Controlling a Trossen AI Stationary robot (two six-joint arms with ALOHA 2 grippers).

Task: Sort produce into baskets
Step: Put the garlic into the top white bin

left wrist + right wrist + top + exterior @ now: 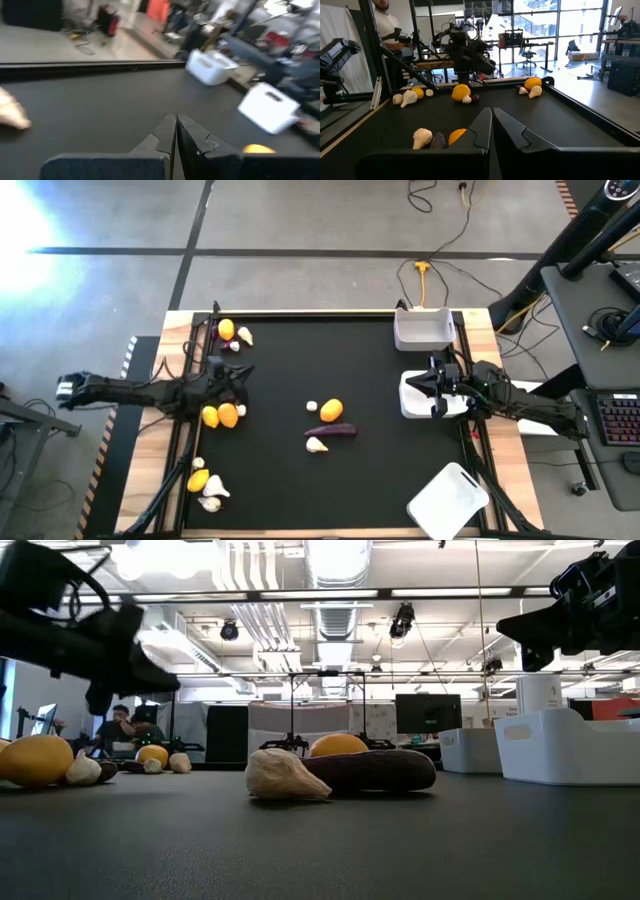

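The produce lies in groups on the black mat. In the middle are a lemon, a purple eggplant and a garlic bulb. Along the left side are more lemons with garlic bulbs beside them. Three white baskets stand on the right: one far, one mid-right, one tilted at the near corner. My left gripper is shut and empty above the left lemons. My right gripper is shut and empty over the mid-right basket.
Wooden borders and dark rails frame the mat. Open mat lies between the middle group and the baskets. A person stands beyond the table's left side in the right wrist view. A yellow cable runs on the floor behind the table.
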